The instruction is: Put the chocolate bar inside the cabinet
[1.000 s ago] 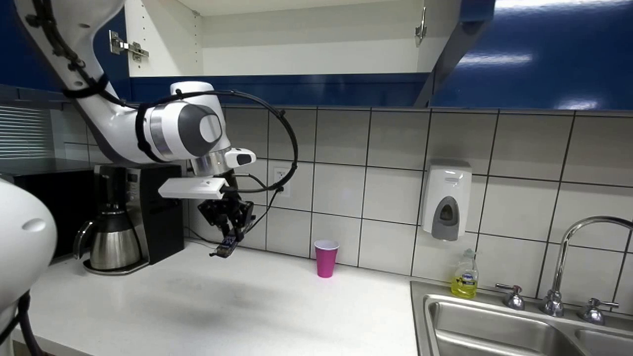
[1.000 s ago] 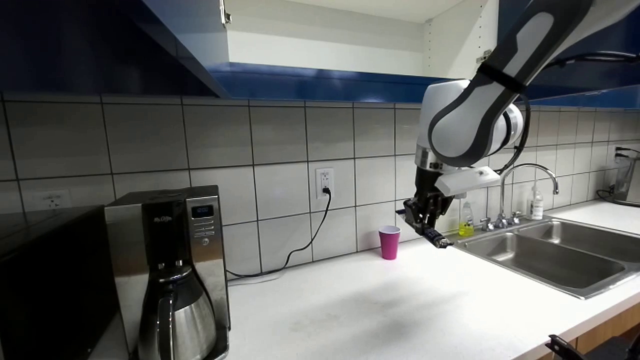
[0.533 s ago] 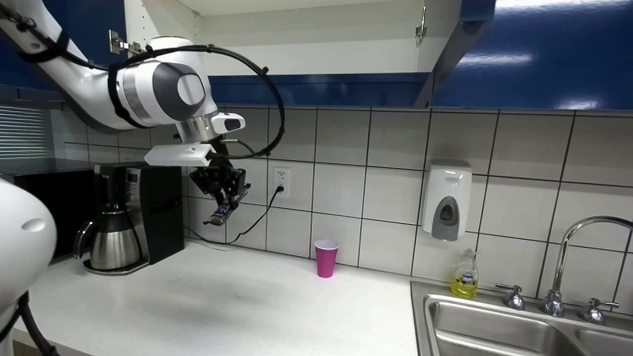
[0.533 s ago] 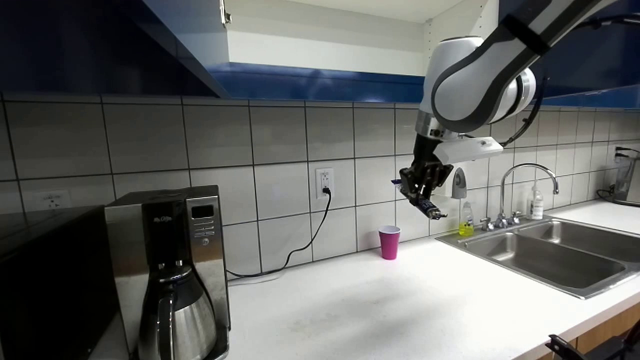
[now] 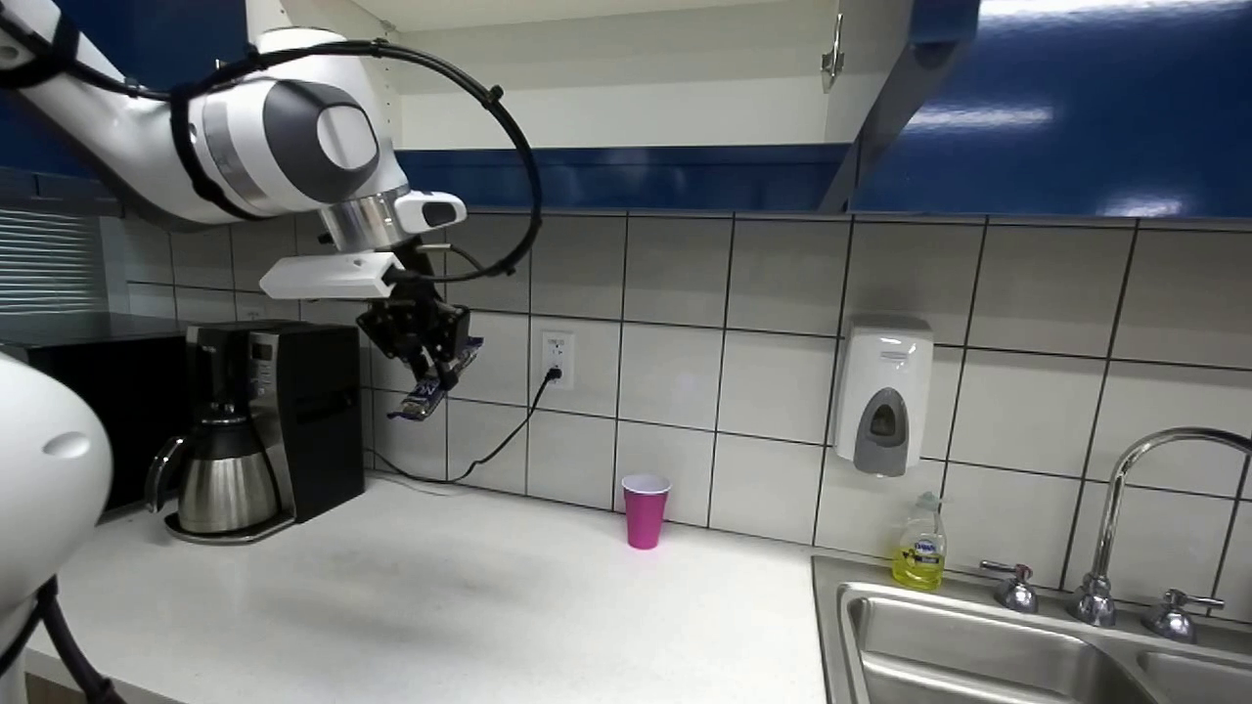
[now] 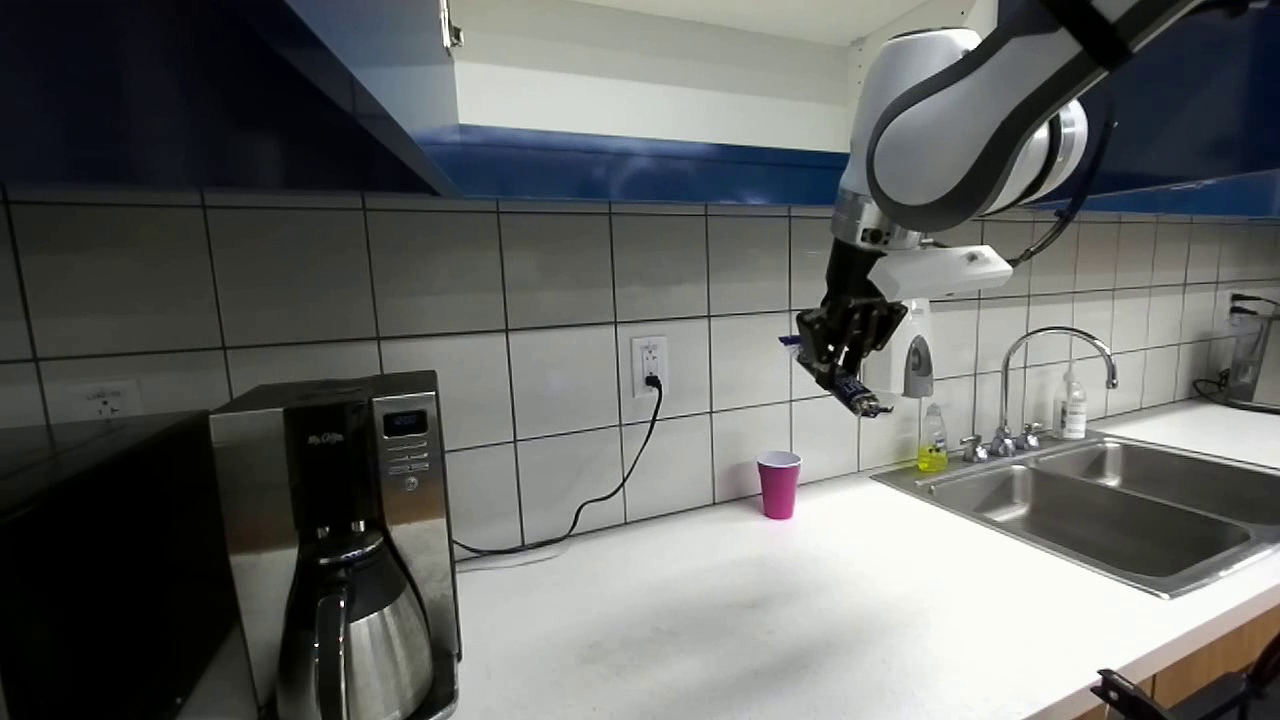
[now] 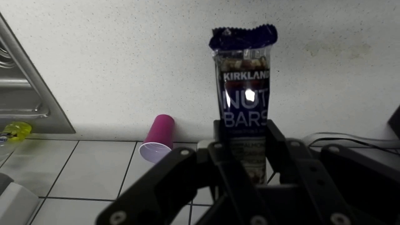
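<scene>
The bar point(image 7: 244, 103) is picked up, clamped in the gripper point(image 7: 245, 128) above the counter point(image 5: 469, 606), but lifting it into the open cabinet point(image 5: 606, 112), at one o'clock from it in an exterior view, and letting go seem left.

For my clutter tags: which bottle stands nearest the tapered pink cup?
The small clear plastic bottle with yellow liquid; the white pump bottle stands beyond the curved chrome faucet.

In an exterior view, a pink cup point(image 5: 646, 516) stands upright on the counter point(image 5: 440, 606) below centre; a coffee maker point(image 5: 308, 430) sits at left, a white dispenser point(image 5: 885, 391) hangs at right, and a sink point(image 5: 978, 631) lower right.
</scene>
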`<state>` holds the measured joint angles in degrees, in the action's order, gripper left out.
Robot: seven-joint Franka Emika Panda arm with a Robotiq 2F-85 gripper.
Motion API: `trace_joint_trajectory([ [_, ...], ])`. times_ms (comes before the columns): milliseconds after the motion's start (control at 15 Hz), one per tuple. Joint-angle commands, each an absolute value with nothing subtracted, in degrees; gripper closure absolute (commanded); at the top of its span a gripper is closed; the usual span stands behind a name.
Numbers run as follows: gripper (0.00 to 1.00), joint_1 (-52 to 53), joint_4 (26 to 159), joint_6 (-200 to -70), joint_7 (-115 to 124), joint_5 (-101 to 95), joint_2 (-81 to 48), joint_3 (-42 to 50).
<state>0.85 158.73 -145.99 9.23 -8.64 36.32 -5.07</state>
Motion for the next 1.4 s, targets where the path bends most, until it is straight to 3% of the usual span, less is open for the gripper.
trace_joint_trajectory([
  [0, 0.92, 0.88, 159.81, -142.46, 10.89, -7.48, 42.37, -7.78],
  [1333, 0.92, 0.39, 149.5, -133.22, 17.6, -7.6, 54.88, -14.14],
])
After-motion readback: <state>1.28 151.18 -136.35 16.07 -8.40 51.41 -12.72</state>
